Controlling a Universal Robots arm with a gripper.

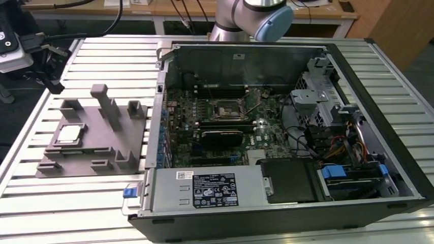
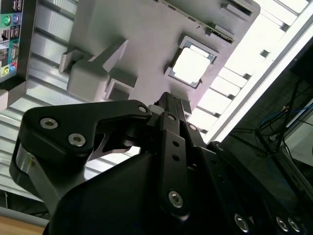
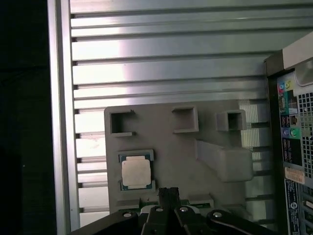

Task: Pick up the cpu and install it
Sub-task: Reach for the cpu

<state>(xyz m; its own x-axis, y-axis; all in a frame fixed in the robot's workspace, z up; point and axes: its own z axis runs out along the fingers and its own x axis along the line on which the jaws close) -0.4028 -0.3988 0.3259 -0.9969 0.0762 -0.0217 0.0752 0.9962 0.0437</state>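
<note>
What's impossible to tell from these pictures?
1. Exterior view: the arm is cut off by the top edge.
2. Exterior view: the socket is too small to tell whether its pins are bent.
3. First wrist view: the underside of the cpu is hidden against the fixture.

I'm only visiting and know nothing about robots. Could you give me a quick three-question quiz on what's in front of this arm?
1. True or false: the black gripper is holding the small flat silver-topped square cpu.
2. The cpu lies in: A) the grey plastic fixture plate; B) the motherboard; C) the bare table slats.
3. Fill in: in the exterior view, the fixture plate stands to that view's ___ of the open black computer case.

Key: 1 false; 2 A; 3 left.
</note>
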